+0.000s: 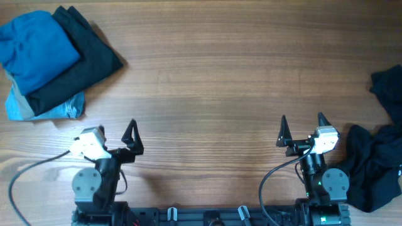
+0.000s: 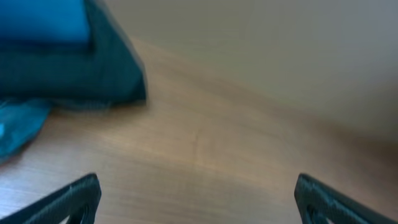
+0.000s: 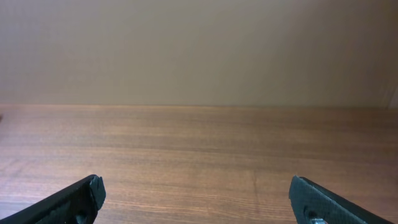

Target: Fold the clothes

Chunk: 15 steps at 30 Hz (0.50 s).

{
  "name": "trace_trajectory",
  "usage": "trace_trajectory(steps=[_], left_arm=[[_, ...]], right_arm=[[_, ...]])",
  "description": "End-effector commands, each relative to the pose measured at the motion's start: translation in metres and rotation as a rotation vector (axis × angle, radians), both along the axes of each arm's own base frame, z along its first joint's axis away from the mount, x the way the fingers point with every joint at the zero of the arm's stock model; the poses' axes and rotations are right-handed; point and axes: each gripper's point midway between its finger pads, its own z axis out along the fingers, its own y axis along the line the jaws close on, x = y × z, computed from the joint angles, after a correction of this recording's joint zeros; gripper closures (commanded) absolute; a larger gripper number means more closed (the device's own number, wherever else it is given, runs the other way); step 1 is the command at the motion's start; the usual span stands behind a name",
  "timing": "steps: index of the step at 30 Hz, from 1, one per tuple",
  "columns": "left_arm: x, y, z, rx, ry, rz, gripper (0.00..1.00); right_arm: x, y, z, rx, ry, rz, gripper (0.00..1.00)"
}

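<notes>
A stack of folded clothes lies at the far left: a blue garment (image 1: 34, 47) on top, a black one (image 1: 85, 63) under it, a light blue one (image 1: 63, 108) at the bottom. The stack also shows in the left wrist view (image 2: 74, 68). A crumpled black pile of clothes (image 1: 380, 163) lies at the right edge. My left gripper (image 1: 119, 135) is open and empty near the front edge, right of the stack. My right gripper (image 1: 303, 125) is open and empty, left of the crumpled pile. Both wrist views show bare wood between the fingers.
The wooden table (image 1: 213, 81) spans the view. The arm bases and cables sit along the front edge (image 1: 207, 213). A plain wall stands behind the table's far edge in the right wrist view (image 3: 199, 50).
</notes>
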Motion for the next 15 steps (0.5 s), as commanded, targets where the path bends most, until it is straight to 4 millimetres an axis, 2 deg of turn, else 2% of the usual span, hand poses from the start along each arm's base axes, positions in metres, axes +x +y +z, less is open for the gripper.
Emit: trace_trajectory(steps=[1, 3, 4, 6, 15], left_arm=[[0.009, -0.003, 0.014, 0.146, -0.203, -0.030, 0.00], [0.012, -0.003, 0.018, 0.281, -0.275, -0.033, 0.00], [0.013, -0.003, 0.009, 0.303, -0.258, -0.037, 0.00], [0.013, -0.005, -0.022, 0.299, -0.134, -0.068, 0.00], [0.013, -0.009, -0.023, 0.291, -0.134, -0.083, 0.00]], right_arm=[[-0.001, 0.002, 0.003, -0.016, -0.014, 0.012, 0.00], [-0.001, 0.002, 0.003, -0.016, -0.014, 0.012, 0.00], [-0.001, 0.002, 0.003, -0.016, -0.014, 0.012, 0.00], [-0.001, 0.002, 0.003, -0.016, -0.014, 0.012, 0.00], [-0.001, 0.002, 0.003, -0.016, -0.014, 0.012, 0.00]])
